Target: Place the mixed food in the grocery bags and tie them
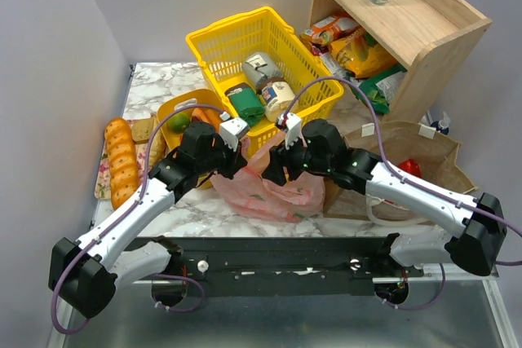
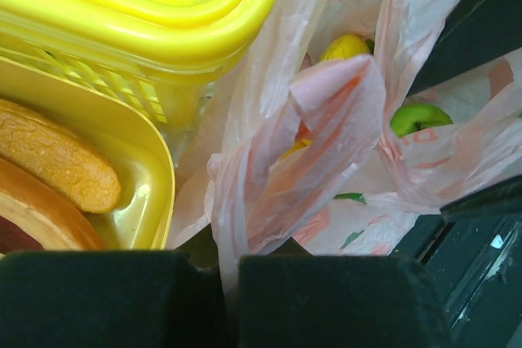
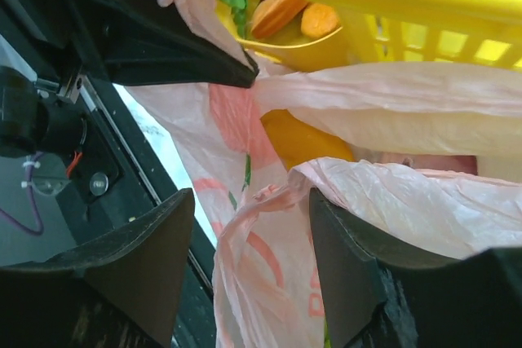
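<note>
The pink grocery bag (image 1: 273,189) lies on the marble between my two grippers, its mouth pulled upward. My left gripper (image 1: 238,167) is shut on a twisted handle strip of the bag (image 2: 326,120), which runs down between its pads (image 2: 231,283). Inside the bag a green toy fruit (image 2: 420,117) and a yellow one (image 2: 347,45) show. My right gripper (image 3: 251,197) stands open, a loose fold of the bag (image 3: 269,266) lying between its fingers and resting against the right one. A yellow toy fruit (image 3: 302,140) shows through the film. The brown paper bag (image 1: 408,148) stands to the right.
A yellow mesh basket (image 1: 220,46) with tins sits just behind the bag, and a yellow oval tub (image 1: 175,107) of toy vegetables is beside it. A braided loaf (image 1: 122,160) lies far left. A wooden shelf (image 1: 424,30) with packets and bottles stands back right.
</note>
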`<action>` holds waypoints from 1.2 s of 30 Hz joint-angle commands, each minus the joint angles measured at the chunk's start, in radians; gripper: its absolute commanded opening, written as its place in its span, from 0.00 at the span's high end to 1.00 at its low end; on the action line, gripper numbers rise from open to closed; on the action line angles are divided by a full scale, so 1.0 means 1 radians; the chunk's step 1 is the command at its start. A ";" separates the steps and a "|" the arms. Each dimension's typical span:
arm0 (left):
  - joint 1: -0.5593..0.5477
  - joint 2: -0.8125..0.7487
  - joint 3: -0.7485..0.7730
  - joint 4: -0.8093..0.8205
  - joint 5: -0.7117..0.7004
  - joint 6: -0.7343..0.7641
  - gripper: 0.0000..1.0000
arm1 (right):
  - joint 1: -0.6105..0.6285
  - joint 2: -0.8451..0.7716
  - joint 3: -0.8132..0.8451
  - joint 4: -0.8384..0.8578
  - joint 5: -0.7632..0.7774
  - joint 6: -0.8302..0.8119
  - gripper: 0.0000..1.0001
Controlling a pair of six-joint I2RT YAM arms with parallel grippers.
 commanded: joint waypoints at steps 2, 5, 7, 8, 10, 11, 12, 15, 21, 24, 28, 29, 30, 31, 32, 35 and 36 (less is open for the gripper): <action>0.003 -0.013 0.000 0.012 0.018 0.008 1.00 | 0.048 0.019 0.056 -0.117 0.061 -0.006 0.33; 0.003 -0.019 0.000 0.015 0.018 0.008 1.00 | 0.070 0.017 0.067 -0.178 0.107 0.013 0.33; 0.003 -0.018 -0.002 0.015 0.021 0.008 1.00 | 0.080 0.020 0.072 -0.209 0.119 0.028 0.34; 0.003 -0.018 -0.002 0.015 0.021 0.008 1.00 | 0.083 0.023 0.075 -0.217 0.121 0.029 0.33; 0.003 -0.018 0.000 0.015 0.021 0.008 1.00 | 0.096 0.036 0.078 -0.223 0.130 0.037 0.34; 0.003 -0.019 0.000 0.015 0.021 0.008 1.00 | 0.099 0.049 0.079 -0.224 0.130 0.037 0.34; 0.003 -0.021 0.000 0.015 0.021 0.008 1.00 | 0.105 0.056 0.087 -0.224 0.129 0.037 0.33; 0.003 -0.025 0.000 0.015 0.021 0.008 1.00 | 0.108 0.089 0.111 -0.218 0.112 0.034 0.33; 0.003 -0.033 -0.003 0.015 0.013 0.005 1.00 | 0.110 0.073 0.150 -0.186 0.098 0.037 0.44; 0.003 -0.035 -0.002 0.011 -0.017 -0.009 1.00 | 0.110 0.042 0.159 -0.178 0.121 0.054 0.55; 0.003 -0.035 -0.002 0.008 -0.022 -0.018 1.00 | 0.110 -0.019 0.138 -0.161 0.150 0.092 0.81; 0.003 -0.036 0.000 0.008 -0.020 -0.018 1.00 | 0.108 -0.027 0.130 -0.160 0.150 0.098 0.84; 0.003 -0.041 0.001 0.008 -0.025 -0.024 1.00 | 0.108 -0.038 0.127 -0.160 0.153 0.101 0.87; 0.008 -0.041 -0.002 0.009 -0.037 -0.030 1.00 | 0.108 -0.049 0.124 -0.161 0.168 0.109 0.94; 0.016 -0.047 -0.002 0.009 -0.040 -0.041 1.00 | 0.108 -0.076 0.119 -0.161 0.190 0.112 0.97; 0.107 -0.073 -0.020 0.043 0.045 -0.126 1.00 | 0.103 -0.165 0.115 -0.215 0.365 0.117 0.99; 0.140 -0.084 -0.046 0.078 0.078 -0.156 1.00 | 0.090 -0.190 0.118 -0.232 0.406 0.115 0.99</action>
